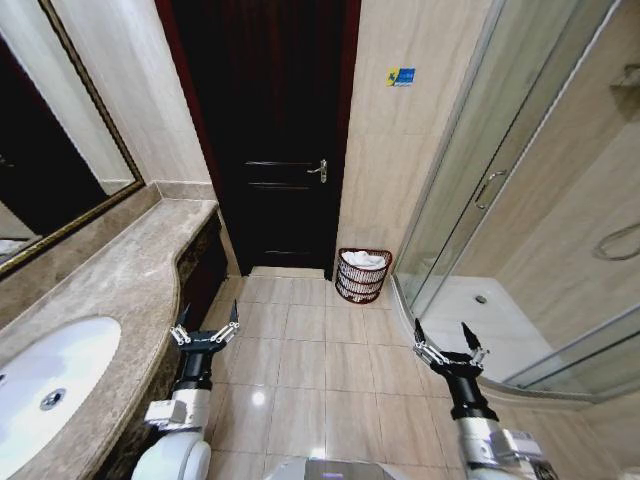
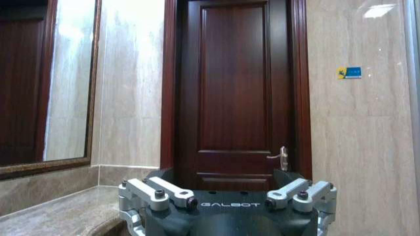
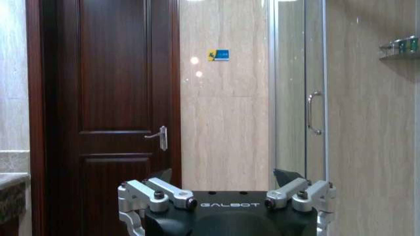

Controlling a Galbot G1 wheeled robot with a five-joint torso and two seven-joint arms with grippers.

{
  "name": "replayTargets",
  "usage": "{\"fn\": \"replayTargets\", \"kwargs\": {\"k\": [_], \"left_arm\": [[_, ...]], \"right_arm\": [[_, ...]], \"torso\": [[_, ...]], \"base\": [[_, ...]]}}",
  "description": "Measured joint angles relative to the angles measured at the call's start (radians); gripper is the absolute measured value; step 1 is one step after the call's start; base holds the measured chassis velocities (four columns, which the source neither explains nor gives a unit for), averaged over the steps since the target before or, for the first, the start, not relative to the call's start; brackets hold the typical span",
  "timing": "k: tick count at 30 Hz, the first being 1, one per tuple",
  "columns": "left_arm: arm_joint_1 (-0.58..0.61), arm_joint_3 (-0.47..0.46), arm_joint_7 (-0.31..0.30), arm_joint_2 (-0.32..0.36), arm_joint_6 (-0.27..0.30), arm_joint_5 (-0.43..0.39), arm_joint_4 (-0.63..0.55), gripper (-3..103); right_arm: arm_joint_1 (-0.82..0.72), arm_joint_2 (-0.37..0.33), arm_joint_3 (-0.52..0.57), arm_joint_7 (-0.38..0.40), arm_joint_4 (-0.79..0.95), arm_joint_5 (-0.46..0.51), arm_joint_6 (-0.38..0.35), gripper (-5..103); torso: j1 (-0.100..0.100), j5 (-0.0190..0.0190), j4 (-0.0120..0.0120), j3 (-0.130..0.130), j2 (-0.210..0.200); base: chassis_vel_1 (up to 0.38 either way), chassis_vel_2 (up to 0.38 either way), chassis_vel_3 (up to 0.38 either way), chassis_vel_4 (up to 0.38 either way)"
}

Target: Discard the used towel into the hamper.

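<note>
White cloth is already lying in the hamper (image 1: 363,275) by the door (image 1: 275,130), well apart from the left gripper (image 1: 207,325) and right gripper (image 1: 446,341), both hovering with jaws apart and empty, so reaching now is risking nothing but a wasted grasp.

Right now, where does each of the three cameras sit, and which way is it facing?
Head view: high on the robot, looking forward and down at the floor, the hamper by the door, the counter on the left and the shower on the right; both open claws show, left claw and right claw.
Left wrist view: behind the left claw, facing the door, mirror beside it.
Right wrist view: behind the right claw, facing the door and shower.
All three share the door and the blue sticker.
</note>
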Motion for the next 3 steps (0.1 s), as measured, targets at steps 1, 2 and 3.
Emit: {"fn": "replayTargets", "kwargs": {"k": [1, 2, 3], "left_arm": [[0.000, 0.000, 0.000, 0.000, 0.000, 0.000, 0.000, 100], [0.000, 0.000, 0.000, 0.000, 0.000, 0.000, 0.000, 100], [0.000, 0.000, 0.000, 0.000, 0.000, 0.000, 0.000, 100]], "right_arm": [[0.000, 0.000, 0.000, 0.000, 0.000, 0.000, 0.000, 100], [0.000, 0.000, 0.000, 0.000, 0.000, 0.000, 0.000, 100], [0.000, 0.000, 0.000, 0.000, 0.000, 0.000, 0.000, 100]], "torso": [[0.000, 0.0000, 0.0000, 0.000, 0.000], [0.000, 0.0000, 0.0000, 0.000, 0.000], [0.000, 0.0000, 0.0000, 0.000, 0.000]], "base": [[0.000, 0.000, 0.000, 0.000], [0.000, 0.000, 0.000, 0.000], [0.000, 0.000, 0.000, 0.000]]}}
